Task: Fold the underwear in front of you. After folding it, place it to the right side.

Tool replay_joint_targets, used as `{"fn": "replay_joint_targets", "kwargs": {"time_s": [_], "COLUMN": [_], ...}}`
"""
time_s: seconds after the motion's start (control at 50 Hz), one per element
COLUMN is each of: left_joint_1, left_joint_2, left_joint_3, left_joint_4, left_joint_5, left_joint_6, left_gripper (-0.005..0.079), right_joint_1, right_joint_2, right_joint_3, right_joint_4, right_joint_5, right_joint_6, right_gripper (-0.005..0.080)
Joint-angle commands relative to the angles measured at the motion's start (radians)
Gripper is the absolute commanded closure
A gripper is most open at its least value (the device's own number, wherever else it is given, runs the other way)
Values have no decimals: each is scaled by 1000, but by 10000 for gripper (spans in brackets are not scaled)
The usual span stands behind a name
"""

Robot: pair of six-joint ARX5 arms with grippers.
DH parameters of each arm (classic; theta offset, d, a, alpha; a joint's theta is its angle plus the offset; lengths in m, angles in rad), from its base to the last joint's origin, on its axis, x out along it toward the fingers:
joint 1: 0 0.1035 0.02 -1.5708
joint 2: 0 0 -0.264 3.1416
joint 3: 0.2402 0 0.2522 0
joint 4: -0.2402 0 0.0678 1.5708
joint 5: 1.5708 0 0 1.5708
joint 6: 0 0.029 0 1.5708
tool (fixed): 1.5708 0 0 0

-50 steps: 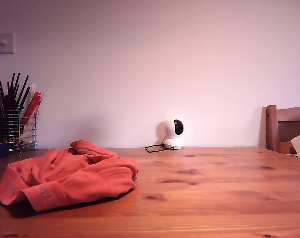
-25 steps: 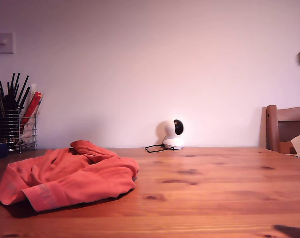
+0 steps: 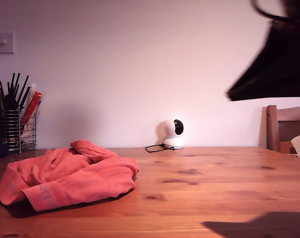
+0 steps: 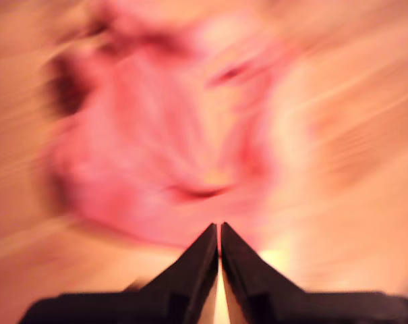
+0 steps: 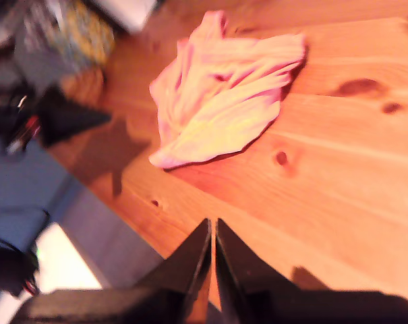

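The underwear [image 3: 65, 176], a coral-red cloth with a paler waistband, lies crumpled on the wooden table [image 3: 214, 183] at the exterior view's left. It fills the blurred first wrist view as the underwear [image 4: 163, 135], beyond my first gripper [image 4: 219, 228], which is shut and empty above it. In the second wrist view the underwear [image 5: 224, 94] lies well ahead of my second gripper [image 5: 212, 223], also shut with nothing held. A dark blurred arm [image 3: 278, 59] hangs at the exterior view's upper right; I cannot tell which arm it is.
A white camera [image 3: 173, 134] with a black cable stands at the table's back middle. A wire basket of black utensils [image 3: 13, 124] is at the exterior view's far left, a wooden chair [image 3: 287, 128] at its right. The second wrist view shows the table edge [image 5: 123, 202] near the underwear.
A dark arm has swung into the exterior view's upper right, and its shadow has spread over the table at the lower right. The underwear has not moved.
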State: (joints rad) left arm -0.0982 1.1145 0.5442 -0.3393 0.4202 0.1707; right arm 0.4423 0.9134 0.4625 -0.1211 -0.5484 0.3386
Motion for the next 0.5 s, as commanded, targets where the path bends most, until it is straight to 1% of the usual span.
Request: {"fn": "replay_joint_targets", "kwargs": {"time_s": [0.0,0.06,0.26,0.38,0.48], "left_joint_1": [-14,-31,-108,-142,-167], "left_joint_2": [48,89,208,296,367], "left_joint_3": [23,31,33,33,33], "left_joint_4": [14,42,237,322,397], "left_joint_5": [-8,-6,-12,-64,-88], "left_joint_6": [14,13,9,4,3], "left_gripper": [762,762,762,762,762], "right_joint_1": [19,33,61,63,63], "right_joint_2": [39,90,250,311,334], "right_joint_3": [37,61,119,140,154], "right_joint_4": [12,14,37,51,51], "right_joint_5": [9,9,8,7,6], "right_joint_6": [-26,-33,-34,-52,-59], "right_gripper": [764,764,764,764,764]}}
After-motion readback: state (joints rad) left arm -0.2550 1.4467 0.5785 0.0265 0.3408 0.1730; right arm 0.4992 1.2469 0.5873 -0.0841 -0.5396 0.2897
